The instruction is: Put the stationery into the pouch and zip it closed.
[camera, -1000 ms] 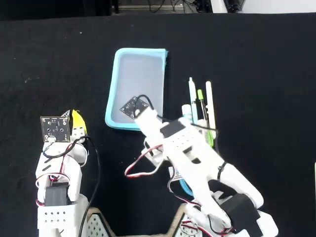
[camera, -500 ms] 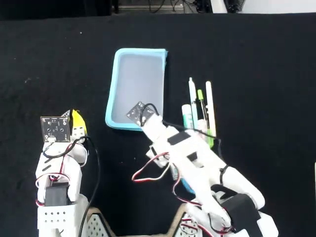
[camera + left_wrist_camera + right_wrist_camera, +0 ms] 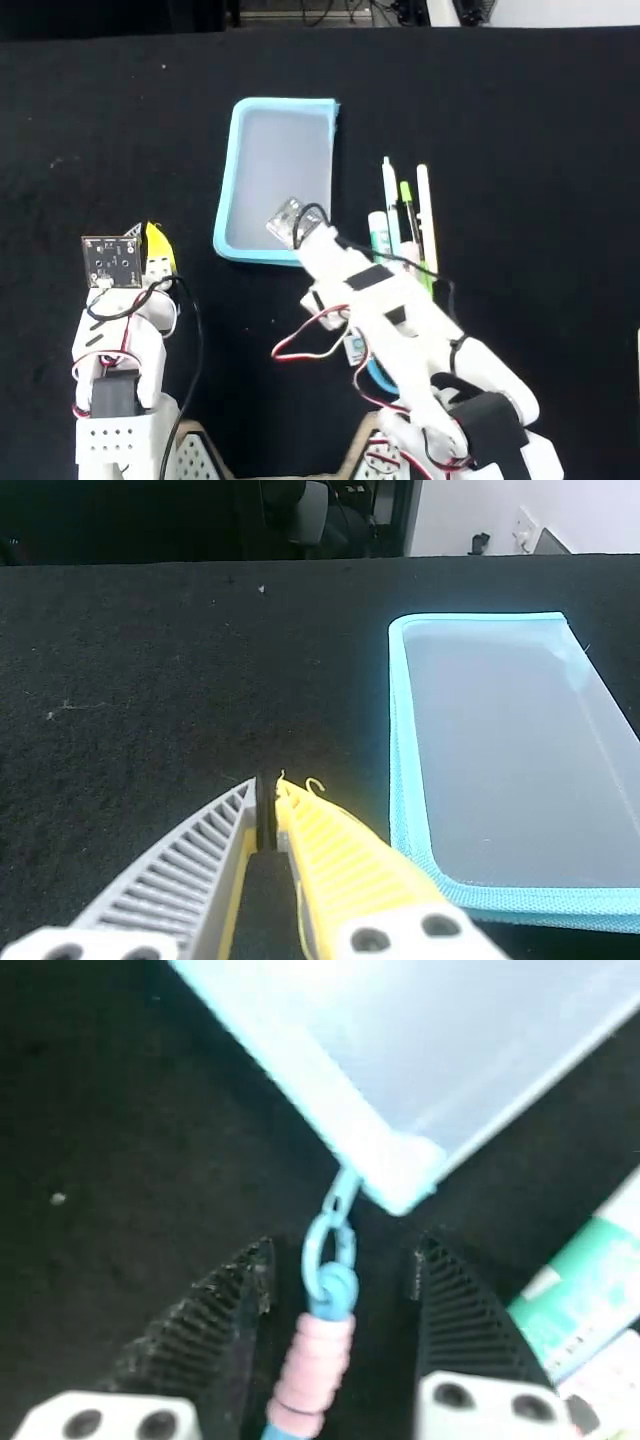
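Now: right gripper lines up on the zipper pull

Right gripper [image 3: 340, 1252] has its ridged fingers [image 3: 225, 1300] spread wide, one on each side of the zipper pull [image 3: 325, 1278], not touching it and holding nothing. The pull's blue ring and pink bead [image 3: 315, 1360] trail off the near corner of the pouch [image 3: 280, 170]. Over the last second the right arm slides across the high view, from over the pouch's near edge toward that corner, next to the pens [image 3: 405, 215]. The pouch itself stays put, flat on the black table [image 3: 520, 120]. The pens and a teal-labelled tube [image 3: 378, 235] still lie just beside the pouch, none inside. Left gripper [image 3: 267, 790] sits pressed shut and empty, near the pouch's other long side, unmoved. Judgement: the arm is going for the zipper, likely to open the pouch first, so loading has not started.
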Action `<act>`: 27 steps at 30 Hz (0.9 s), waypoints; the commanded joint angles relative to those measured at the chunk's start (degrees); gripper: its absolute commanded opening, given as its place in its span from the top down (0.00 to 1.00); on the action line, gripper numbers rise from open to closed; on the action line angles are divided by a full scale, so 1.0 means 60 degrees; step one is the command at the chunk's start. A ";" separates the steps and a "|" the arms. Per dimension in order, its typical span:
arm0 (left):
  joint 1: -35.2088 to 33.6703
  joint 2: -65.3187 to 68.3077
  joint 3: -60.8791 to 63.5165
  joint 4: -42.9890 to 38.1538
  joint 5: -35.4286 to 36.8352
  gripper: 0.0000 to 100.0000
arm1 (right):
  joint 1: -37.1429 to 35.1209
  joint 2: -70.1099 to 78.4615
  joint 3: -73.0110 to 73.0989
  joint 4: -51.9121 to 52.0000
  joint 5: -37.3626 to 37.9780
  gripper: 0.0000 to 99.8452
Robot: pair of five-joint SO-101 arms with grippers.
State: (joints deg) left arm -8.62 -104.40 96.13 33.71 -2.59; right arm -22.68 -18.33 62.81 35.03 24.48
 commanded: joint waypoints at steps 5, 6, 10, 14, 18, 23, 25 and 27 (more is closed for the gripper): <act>0.0081 -0.0015 0.0198 0.0044 0.0015 0.95 | 0.0410 -0.0344 -0.0007 -0.0337 0.0469 0.79; 0.0081 -0.0015 0.0198 0.0044 0.0015 0.95 | 0.0410 -0.0198 -0.0007 -0.0484 0.0469 0.79; 0.0081 -0.0015 0.0198 0.0044 0.0015 0.95 | 0.0410 0.0330 -0.0242 -0.0527 0.0513 0.80; 0.0081 -0.0015 0.0198 0.0044 0.0015 0.95 | 0.0410 0.0432 -0.0374 -0.0396 0.0469 0.95; 0.0081 -0.0015 0.0198 0.0044 0.0015 0.95 | 0.0484 -0.0022 -0.0271 -0.0337 0.0176 0.99; 0.0095 -0.0015 0.0198 0.0044 0.0015 0.95 | 0.0952 -0.2147 -0.0212 0.0689 -0.0278 0.99; 0.0110 -0.0015 0.0198 0.0029 0.0059 0.95 | 0.0967 -0.3128 -0.0022 0.1040 -0.0278 0.99; 0.0388 -0.0015 0.0198 0.0000 0.0073 0.95 | 0.0938 -0.4125 0.0359 0.1070 -0.0278 0.99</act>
State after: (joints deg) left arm -8.62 -104.40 96.13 33.71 -2.59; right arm -18.11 -33.71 63.60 40.13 23.52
